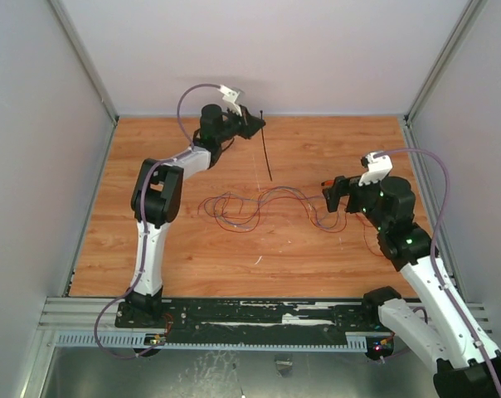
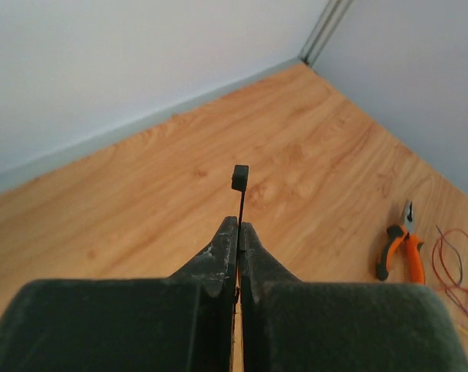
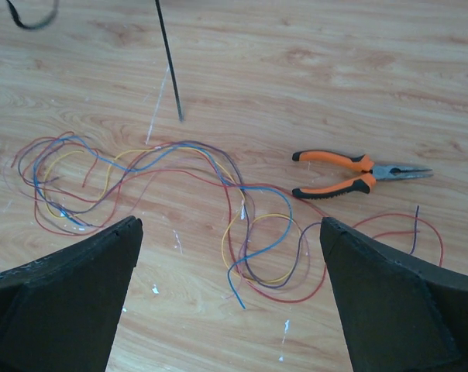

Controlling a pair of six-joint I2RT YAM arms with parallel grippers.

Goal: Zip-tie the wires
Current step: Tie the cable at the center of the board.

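Observation:
The wires [image 1: 250,207] lie in a loose tangle of thin red, blue, yellow and purple strands across the middle of the wooden table [image 1: 184,257]. My left gripper [image 1: 255,124] is raised at the back of the table, shut on the zip tie [image 1: 267,153], a thin black strip hanging down toward the table. In the left wrist view the strip's head [image 2: 240,178] sticks out past the shut left gripper [image 2: 239,226]. My right gripper [image 3: 230,222] is open just above the right end of the wires [image 3: 253,232]. The zip tie's lower end [image 3: 170,70] shows beyond them.
Orange-handled pliers [image 3: 350,174] lie on the table just behind the right end of the wires, close to the right gripper, and also show in the left wrist view [image 2: 400,248]. White walls [image 1: 259,50] enclose the table at the back and on both sides.

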